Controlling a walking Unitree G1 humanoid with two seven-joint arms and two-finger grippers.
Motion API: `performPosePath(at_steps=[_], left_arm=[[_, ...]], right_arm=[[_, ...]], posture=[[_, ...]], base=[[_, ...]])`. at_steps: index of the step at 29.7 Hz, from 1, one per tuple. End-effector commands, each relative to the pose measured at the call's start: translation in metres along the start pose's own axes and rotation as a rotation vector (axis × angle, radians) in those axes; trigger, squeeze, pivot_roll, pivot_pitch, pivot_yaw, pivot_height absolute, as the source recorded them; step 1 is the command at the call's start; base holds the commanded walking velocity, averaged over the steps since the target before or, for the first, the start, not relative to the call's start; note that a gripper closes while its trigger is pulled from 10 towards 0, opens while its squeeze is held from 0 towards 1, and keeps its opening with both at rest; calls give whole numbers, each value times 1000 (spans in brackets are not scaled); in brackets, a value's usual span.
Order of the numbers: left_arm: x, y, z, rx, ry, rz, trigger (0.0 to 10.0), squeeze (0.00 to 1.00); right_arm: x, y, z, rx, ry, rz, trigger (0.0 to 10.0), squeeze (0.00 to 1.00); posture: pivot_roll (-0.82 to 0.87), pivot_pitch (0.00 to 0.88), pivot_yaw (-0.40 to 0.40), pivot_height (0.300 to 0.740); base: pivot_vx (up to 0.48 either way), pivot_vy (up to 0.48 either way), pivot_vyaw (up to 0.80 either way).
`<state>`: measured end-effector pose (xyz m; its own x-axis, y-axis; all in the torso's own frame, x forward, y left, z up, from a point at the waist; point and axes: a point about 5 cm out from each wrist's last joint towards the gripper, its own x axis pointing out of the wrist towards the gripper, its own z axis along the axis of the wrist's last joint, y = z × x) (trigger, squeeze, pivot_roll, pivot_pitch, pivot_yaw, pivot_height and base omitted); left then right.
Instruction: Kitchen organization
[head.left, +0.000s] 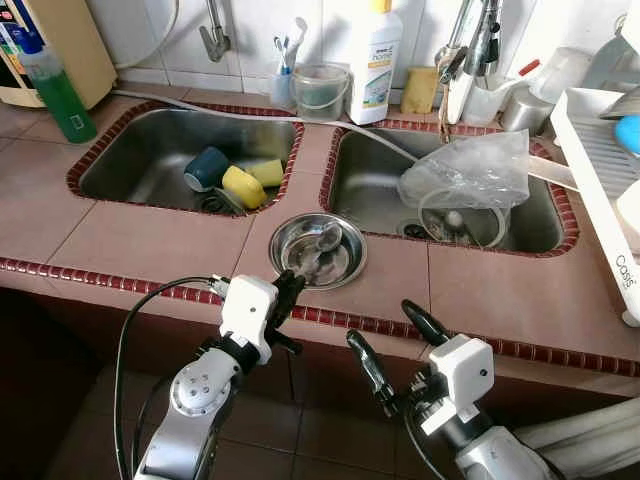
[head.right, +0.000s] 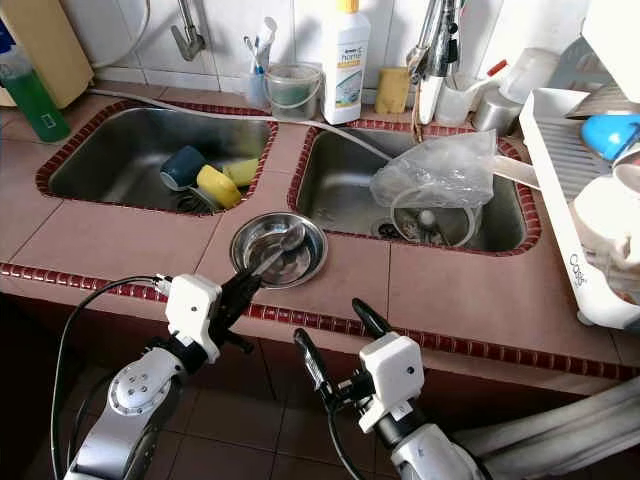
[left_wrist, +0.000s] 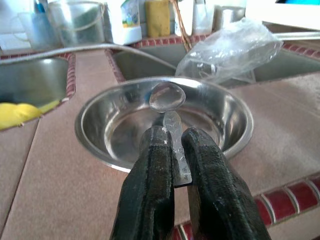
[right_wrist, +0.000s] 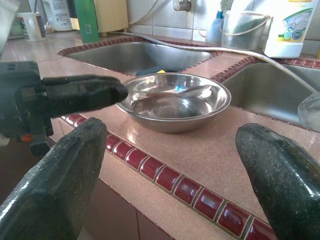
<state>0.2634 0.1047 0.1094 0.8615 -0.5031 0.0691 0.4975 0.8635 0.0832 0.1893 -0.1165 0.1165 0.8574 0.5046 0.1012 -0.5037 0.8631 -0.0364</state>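
Tiled worktop (head.left: 150, 245) between two sinks carries a bowl (head.left: 317, 250); left gripper (left_wrist: 172, 150) pinches a spoon (left_wrist: 169, 105) over its near rim, likely to lift it out; right gripper (head.left: 390, 345) waits nearby, fingers wide

Left pincer (head.left: 287, 290) at steel bowl (head.left: 345, 268)

Left gripper (head.left: 287, 290) was raised ahead of its silver arm, fingers (left_wrist: 150, 200) pinched together on a spoon handle (left_wrist: 176, 150). Right gripper (head.left: 398, 335) sat higher beside it, fingers spread wide, holding nothing.
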Motion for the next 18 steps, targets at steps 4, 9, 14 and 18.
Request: performPosePath(at_steps=[4,9,14,18], left_arm=[[-5,-1,-10,-1,38,-14,0,0],[-7,-3,-12,-1,45,-22,0,0],[-8,-3,-12,4,43,-23,0,0],[-6,-1,-4,-1,15,-10,0,0]], right_arm=[[1,3,2,5,-6,11,10000,0],[1,3,2,2,-5,8,10000,0],[0,3,2,3,-4,8,10000,0],[0,3,2,2,-4,6,10000,0]], posture=[[-129,112,31,740],[-129,117,31,740],[-128,120,30,740],[-125,124,29,740]], base=[[0,0,0],[0,0,0],[0,0,0],[0,0,0]])
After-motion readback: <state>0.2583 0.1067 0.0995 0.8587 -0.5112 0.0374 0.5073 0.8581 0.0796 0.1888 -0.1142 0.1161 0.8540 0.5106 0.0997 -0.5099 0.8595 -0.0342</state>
